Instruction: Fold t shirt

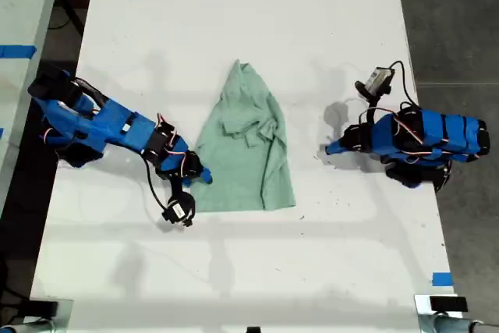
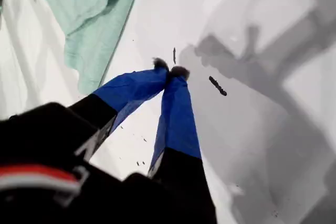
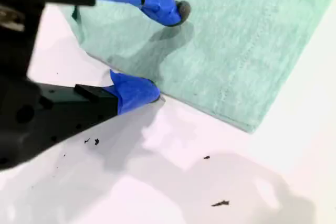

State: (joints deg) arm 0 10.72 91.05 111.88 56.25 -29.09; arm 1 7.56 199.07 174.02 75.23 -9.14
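Observation:
The t shirt (image 1: 249,146) is pale mint green and lies wrinkled and partly folded at the middle of the white table (image 1: 234,21). My second gripper (image 1: 204,177) is open at the shirt's edge toward the exterior view's left. One blue fingertip (image 3: 178,10) hovers over the t shirt (image 3: 236,40) and the other (image 3: 142,92) rests at its hem on the table. My first gripper (image 1: 331,148) is at the exterior view's right, apart from the cloth. In its wrist view my first gripper (image 2: 169,71) is shut on nothing above bare table, with the t shirt (image 2: 89,14) off to one side.
The table's edge at the exterior view's right borders dark floor (image 1: 460,21). Blue tape (image 1: 441,278) marks the table's near corner in the exterior view's lower right. A second pale surface with blue tape (image 1: 15,51) runs along the exterior view's left. Small dark specks (image 2: 218,86) dot the tabletop.

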